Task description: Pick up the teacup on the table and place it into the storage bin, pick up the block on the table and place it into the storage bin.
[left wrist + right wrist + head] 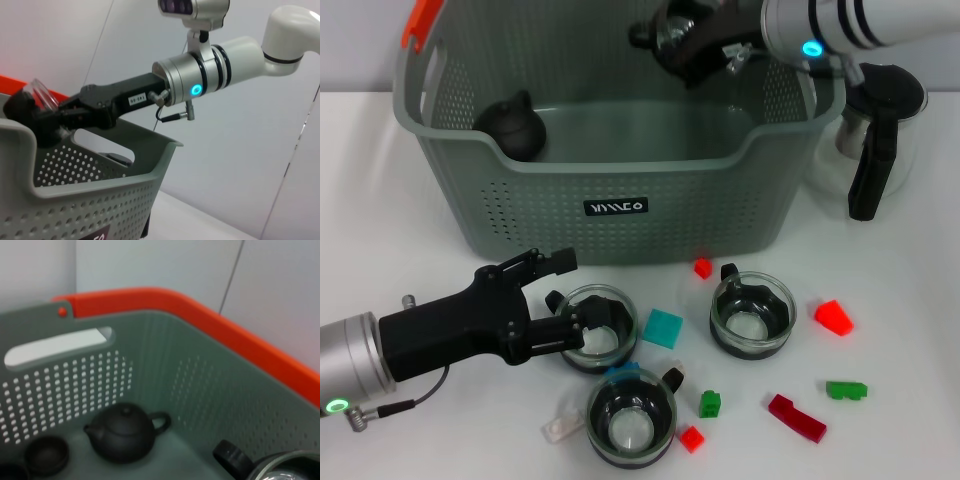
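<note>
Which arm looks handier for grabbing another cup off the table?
Probably the left. Its tool sits above a cup on the table, while the right tool is over the bin, busy holding a cup.

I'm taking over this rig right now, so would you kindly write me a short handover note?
Right hand: over the storage bin, shut on a glass teacup, not released.
Left hand: open above the teacup nearest it on the table, not lifted.
Bin holds a black teapot.
Left: three teacups, including and, and all scattered blocks, e.g. teal block.
</note>
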{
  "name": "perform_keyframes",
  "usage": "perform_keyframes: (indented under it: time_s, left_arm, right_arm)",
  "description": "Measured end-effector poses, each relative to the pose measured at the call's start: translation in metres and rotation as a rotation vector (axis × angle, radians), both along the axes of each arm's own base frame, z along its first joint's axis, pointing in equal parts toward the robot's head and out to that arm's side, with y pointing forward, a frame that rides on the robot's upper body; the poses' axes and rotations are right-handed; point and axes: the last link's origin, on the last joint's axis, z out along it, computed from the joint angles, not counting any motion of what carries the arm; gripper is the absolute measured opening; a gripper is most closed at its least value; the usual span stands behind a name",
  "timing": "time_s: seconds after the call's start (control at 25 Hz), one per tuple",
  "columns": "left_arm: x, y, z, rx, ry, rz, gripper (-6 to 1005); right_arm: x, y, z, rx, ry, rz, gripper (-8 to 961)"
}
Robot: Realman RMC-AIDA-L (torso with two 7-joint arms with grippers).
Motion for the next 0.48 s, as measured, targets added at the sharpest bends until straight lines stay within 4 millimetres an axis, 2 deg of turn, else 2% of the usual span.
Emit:
perform_keyframes:
  time_s: [0.48]
  left_arm:
    - [-0.0004, 0.0013, 0.0000, 0.009, 0.011, -0.006, 872]
  right_arm:
    - [0.0117, -0.0027, -0.0054, -0.011, -0.002, -0.044, 97]
